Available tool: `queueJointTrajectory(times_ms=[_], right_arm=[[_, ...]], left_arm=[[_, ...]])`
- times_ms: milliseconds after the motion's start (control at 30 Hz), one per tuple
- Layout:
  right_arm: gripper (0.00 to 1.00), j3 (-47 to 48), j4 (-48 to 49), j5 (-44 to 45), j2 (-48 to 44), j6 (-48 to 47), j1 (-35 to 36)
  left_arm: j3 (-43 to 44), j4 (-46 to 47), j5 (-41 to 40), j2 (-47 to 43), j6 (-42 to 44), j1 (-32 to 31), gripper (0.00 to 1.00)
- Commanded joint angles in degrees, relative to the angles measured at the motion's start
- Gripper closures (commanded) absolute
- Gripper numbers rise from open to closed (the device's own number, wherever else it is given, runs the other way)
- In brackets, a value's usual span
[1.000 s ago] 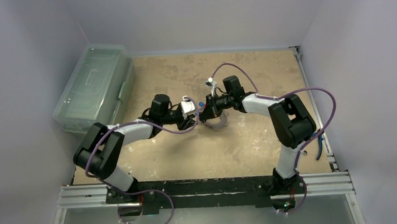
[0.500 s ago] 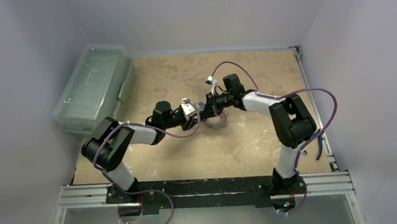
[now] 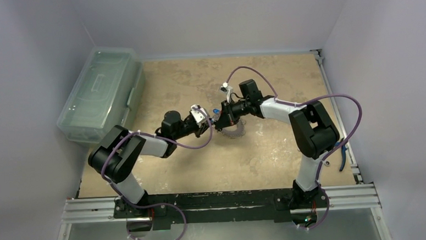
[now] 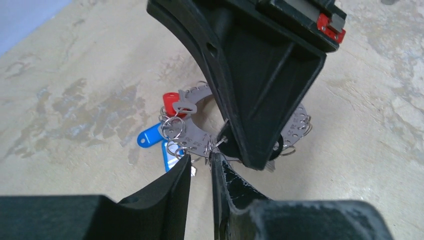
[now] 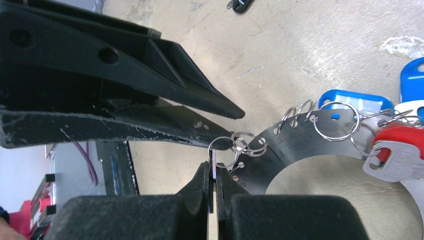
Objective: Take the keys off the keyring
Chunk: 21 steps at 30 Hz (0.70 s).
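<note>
No text, number or brand can be read in any view; the blue key tag [image 5: 350, 96], up and right of the right hand [image 5: 212, 172], carries a pale label window, too blurred to show writing; the red key head [image 5: 402, 142] beyond it shows no legible mark.

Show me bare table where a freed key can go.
Bare table between keyring and base rail; more at the far edge beside the bin. Crowded mid-table, where left gripper and right gripper meet at the keyring.

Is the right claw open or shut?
Shut. The right gripper pinches a thin metal strip, seemingly a key on the keyring.
</note>
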Motion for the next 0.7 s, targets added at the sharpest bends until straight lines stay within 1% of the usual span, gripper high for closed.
queueJointTrajectory(times_ms=[0, 67, 133, 400, 500, 667], right_arm=[[1.00, 0.92, -1.29, -3.80, -1.52, -1.73, 0.51], [1.00, 0.92, -1.30, -4.60, -1.42, -1.75, 0.57], [1.00, 1.07, -1.38, -4.88, -1.48, -1.87, 0.66], [1.00, 1.71, -2.28, -5.48, -2.19, -3.15, 0.72], [1.00, 2.33, -3.24, -4.97, -2.49, -4.08, 0.60], [1.00, 3.52, -5.12, -3.46, -3.60, -5.76, 0.53]], left_arm=[[-0.82, 8.25, -1.93, -0.30, -0.24, 0.07, 0.81], [-0.98, 8.40, -1.05, -0.31, 0.16, 0.14, 0.82], [-0.82, 7.23, 1.20, -0.22, 1.59, 0.00, 0.81], [-0.29, 2.98, 8.68, -0.59, 4.59, -0.08, 0.66], [-0.48, 1.31, 10.21, -1.12, 6.40, -0.10, 0.64], [-0.41, -1.08, 12.03, -1.54, 8.01, -0.08, 0.64]])
